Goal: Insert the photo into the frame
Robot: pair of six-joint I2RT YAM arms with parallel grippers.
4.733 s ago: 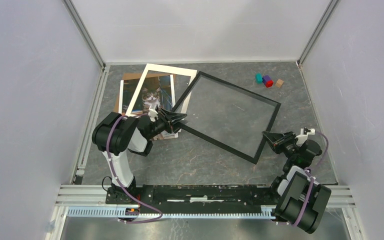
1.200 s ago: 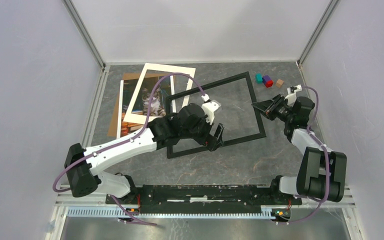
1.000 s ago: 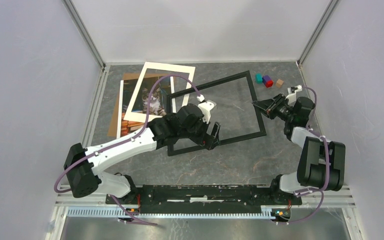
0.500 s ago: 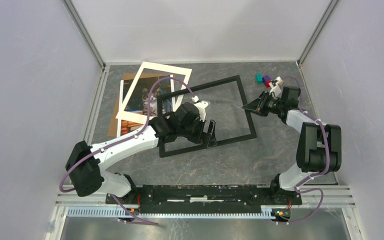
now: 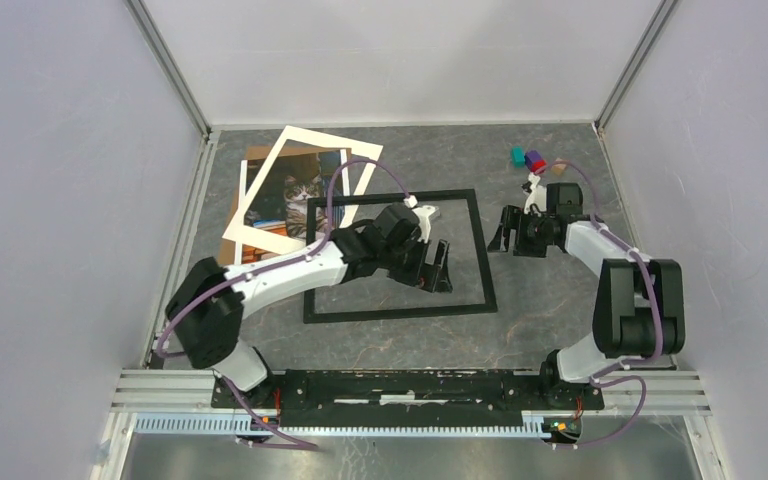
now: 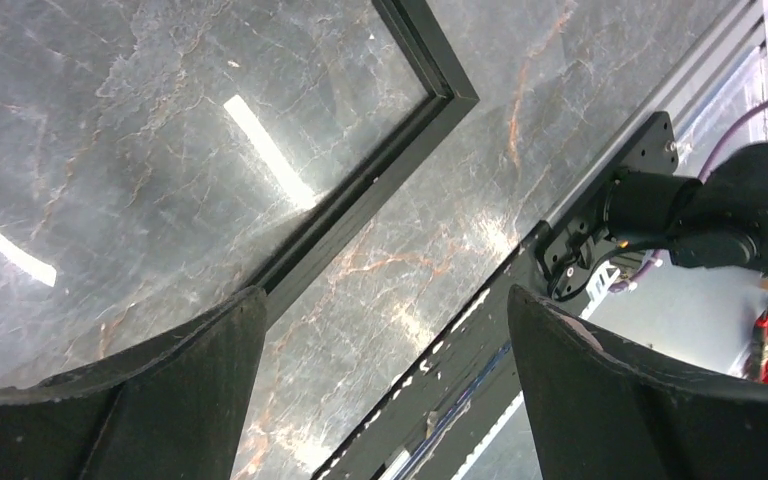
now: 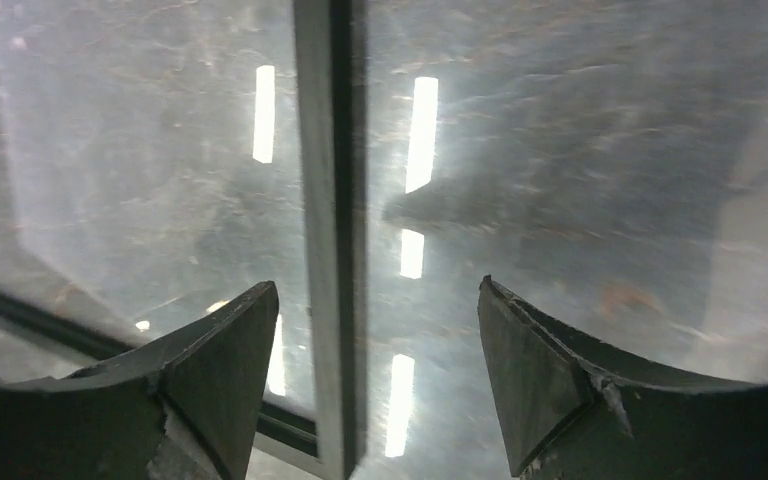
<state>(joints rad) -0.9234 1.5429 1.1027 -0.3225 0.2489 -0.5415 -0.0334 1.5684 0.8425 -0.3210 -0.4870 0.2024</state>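
Flat black frame (image 5: 400,314); left gripper (image 5: 438,272) above its interior, right gripper (image 5: 500,234) over its 3 o'clock edge, both agape, empty.

Black frame (image 5: 400,314), grey-and-white tabby photo (image 5: 301,192), white mat (image 5: 335,138), grey-veined table (image 5: 560,300).

2 black fingers (image 6: 160,400) stand wide apart along the bottom edge. Above them, a corner of the thin black frame (image 6: 400,130) lies flat on the grey marbled surface (image 6: 560,90), its pane (image 6: 160,150) reflecting light streaks.
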